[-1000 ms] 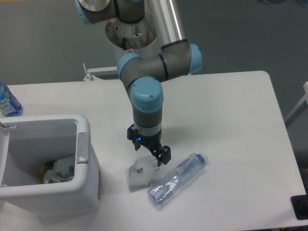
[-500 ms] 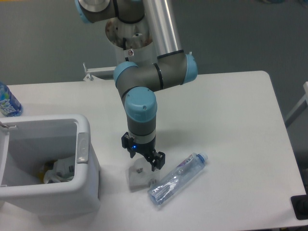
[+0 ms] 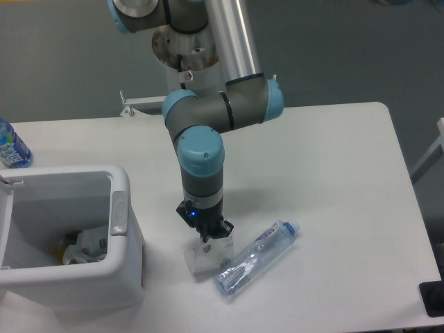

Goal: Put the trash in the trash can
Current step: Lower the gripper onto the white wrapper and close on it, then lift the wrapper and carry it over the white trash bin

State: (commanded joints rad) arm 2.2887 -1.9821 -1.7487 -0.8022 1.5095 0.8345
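Observation:
A small white wrinkly packet (image 3: 208, 258) lies on the table just right of the trash can. My gripper (image 3: 207, 238) points straight down onto the packet's upper edge, and its fingers look drawn together on it. The packet still rests on the table. The clear bottle (image 3: 255, 257) with a pale blue cap lies on its side, touching the packet's right edge. At the left stands the white trash can (image 3: 119, 212), open, with crumpled rubbish at its bottom.
A bottle with a bright blue label (image 3: 11, 147) stands at the table's far left edge. The arm's base (image 3: 187, 48) rises behind the table's back edge. A dark object (image 3: 433, 298) sits at the front right corner.
The gripper moved left and down from above the packet's right side onto the packet, and its fingers narrowed. The packet shifted slightly; the bottle stayed put.

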